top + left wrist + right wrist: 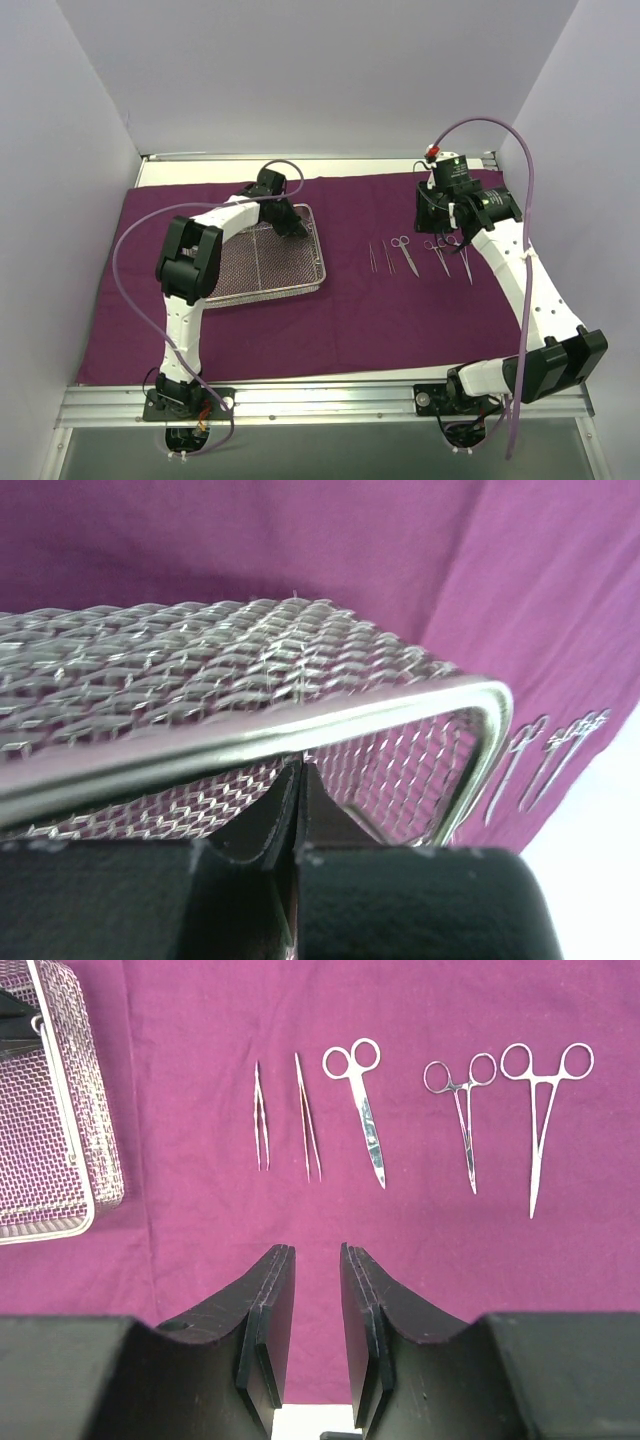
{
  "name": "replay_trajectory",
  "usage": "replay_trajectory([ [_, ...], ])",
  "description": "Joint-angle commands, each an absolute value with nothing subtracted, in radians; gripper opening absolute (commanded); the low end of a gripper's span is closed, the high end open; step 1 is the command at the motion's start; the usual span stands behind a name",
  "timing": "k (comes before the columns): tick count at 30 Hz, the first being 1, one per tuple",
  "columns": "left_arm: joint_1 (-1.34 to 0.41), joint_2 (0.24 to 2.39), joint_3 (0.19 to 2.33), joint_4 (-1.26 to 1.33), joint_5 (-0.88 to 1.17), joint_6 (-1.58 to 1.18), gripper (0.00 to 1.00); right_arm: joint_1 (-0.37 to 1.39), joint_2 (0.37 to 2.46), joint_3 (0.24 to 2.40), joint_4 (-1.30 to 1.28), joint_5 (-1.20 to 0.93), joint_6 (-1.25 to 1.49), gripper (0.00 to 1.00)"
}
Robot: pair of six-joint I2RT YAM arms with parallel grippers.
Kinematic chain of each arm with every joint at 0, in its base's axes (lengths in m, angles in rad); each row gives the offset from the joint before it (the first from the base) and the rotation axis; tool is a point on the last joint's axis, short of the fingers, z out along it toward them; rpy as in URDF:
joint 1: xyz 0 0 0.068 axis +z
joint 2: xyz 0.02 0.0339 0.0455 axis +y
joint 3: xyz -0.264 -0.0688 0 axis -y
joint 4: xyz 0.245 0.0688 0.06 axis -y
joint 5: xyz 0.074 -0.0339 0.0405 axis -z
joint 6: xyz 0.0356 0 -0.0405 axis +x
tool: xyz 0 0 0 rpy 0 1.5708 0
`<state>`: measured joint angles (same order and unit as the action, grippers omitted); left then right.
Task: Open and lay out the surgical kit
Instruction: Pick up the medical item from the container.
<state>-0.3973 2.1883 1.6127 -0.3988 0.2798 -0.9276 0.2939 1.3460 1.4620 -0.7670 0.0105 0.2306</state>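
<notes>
Purple cloth wrap [350, 320] lies unfolded and flat across the table from left edge to right, soft and matte under the lamps. On it, left of the middle and toward the far edge, sits the wire-mesh tray [265, 297], a bright rectangle of fine woven steel with a rounded rod for a rim, and nothing shows inside it. The left gripper [293, 225] is at the tray's far right corner, jaws drawn together at the rim and seemingly pinching the thin wire wall. Right of the middle, five slim steel instruments [420, 255] lie in a tidy row, well apart from the tray: two pointed tweezers [261, 1120], scissors [360, 1100] and two ring-handled clamps [463, 1110]. The right gripper [307, 1300] hovers over the cloth beside them near the far right corner, fingers slightly parted and holding nothing. The layout looks nearly done, and shifting the emptied tray appears to be the step in hand. That calls for a level lift, since the light mesh could snag the cloth.
</notes>
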Motion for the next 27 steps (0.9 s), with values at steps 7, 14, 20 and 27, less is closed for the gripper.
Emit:
replay_trajectory([
  [7, -0.400, 2.191, 1.781, -0.704, 0.118, -0.693, 0.02, 0.285, 1.373, 1.479, -0.756, -0.020, 0.221, 0.26],
  [14, -0.400, 2.119, 1.727, -0.658, 0.118, -0.654, 0.03, 0.284, 1.374, 1.476, -0.753, -0.029, 0.232, 0.26],
  [20, -0.410, 2.118, 1.709, -0.598, 0.158, -0.712, 0.25, 0.284, 1.370, 1.459, -0.746, -0.038, 0.245, 0.25],
  [27, -0.413, 2.167, 1.755, -0.618, 0.167, -0.744, 0.38, 0.284, 1.358, 1.445, -0.736, -0.040, 0.255, 0.25],
])
